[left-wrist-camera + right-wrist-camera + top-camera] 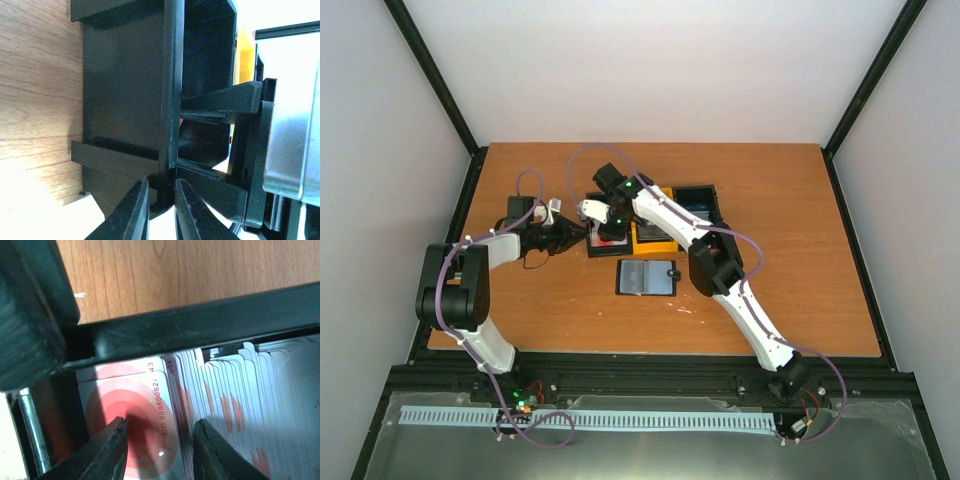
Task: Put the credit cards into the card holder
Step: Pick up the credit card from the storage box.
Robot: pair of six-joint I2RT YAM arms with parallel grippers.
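Top view: the card holder (pixel 646 277) lies open and flat near the middle of the tabletop (pixel 790 300), a little toward the near edge, its pale lining facing up. Just beyond it stands a row of bins. The left gripper (pixel 572 234) is at the left wall of the leftmost black bin (pixel 594 250). The right gripper (pixel 609 230) reaches down into that same bin, where a patch of red from the credit cards (pixel 611 241) shows. A yellow bin (pixel 651 238) stands just to the right of it.

Left wrist view: the left gripper (pixel 162 182) has its jaws narrow, one finger on each side of the black bin's (pixel 125 90) upright wall, pinching it. Wood tabletop (pixel 40 100) shows on the left and a strip of the yellow bin (pixel 242 55) on the right.

Right wrist view: the credit cards (pixel 150 405), white with red round blotches, stand packed on edge in a row inside the black bin (pixel 200 325). The right gripper (pixel 160 422) has its jaws partly apart, straddling the front few cards. Whether the pads press on them cannot be told.
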